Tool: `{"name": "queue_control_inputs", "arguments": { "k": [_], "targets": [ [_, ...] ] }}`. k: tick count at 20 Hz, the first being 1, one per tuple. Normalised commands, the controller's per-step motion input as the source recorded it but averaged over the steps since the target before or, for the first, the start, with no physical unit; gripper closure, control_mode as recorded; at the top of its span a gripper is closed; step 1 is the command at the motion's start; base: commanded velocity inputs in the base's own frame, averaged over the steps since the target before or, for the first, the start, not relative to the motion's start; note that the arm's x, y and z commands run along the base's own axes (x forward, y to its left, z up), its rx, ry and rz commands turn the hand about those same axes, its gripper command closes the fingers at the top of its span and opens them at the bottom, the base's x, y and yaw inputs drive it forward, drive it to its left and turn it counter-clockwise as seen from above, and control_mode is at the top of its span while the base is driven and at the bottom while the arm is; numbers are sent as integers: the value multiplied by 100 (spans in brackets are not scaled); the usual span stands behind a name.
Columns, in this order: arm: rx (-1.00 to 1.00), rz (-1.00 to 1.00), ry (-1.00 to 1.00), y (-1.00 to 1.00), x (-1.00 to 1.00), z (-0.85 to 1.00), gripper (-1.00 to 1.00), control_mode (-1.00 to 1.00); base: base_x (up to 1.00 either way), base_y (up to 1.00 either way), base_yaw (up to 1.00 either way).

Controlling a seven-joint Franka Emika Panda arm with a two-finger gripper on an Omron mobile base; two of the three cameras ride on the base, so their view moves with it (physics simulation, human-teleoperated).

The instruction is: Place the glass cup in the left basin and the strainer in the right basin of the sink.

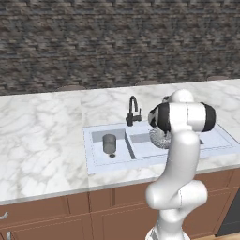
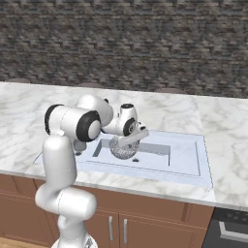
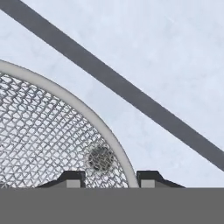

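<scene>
Silver-grey mesh strainer point(image 3: 43, 131), grey translucent glass cup point(image 1: 109, 144), pale blue-white sink point(image 1: 154, 152), black faucet point(image 1: 133, 111).

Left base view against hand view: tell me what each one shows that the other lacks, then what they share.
Left base view alone: the glass cup upright in the left basin, the black faucet, the marble counter. Hand view alone: the gripper straddling the strainer's rim, one fingertip inside the mesh and one outside, and the drain hole seen through the mesh. Both: the strainer down in the right basin.
</scene>
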Motion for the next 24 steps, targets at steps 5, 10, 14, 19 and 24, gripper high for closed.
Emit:
{"name": "queue_control_inputs", "arguments": {
  "k": [5,10,14,19,24],
  "targets": [
    [2,39,-7,-3,49,-28,100,-100,0,0,0],
    [-3,24,-1,0,67,-24,100,-100,0,0,0],
    [-12,10,-1,0,45,-22,100,-100,0,0,0],
    [-6,6,1,2,11,-14,100,-100,0,0,0],
    [0,0,0,11,0,-7,-100,-100,0,0,0]
  ]
}}
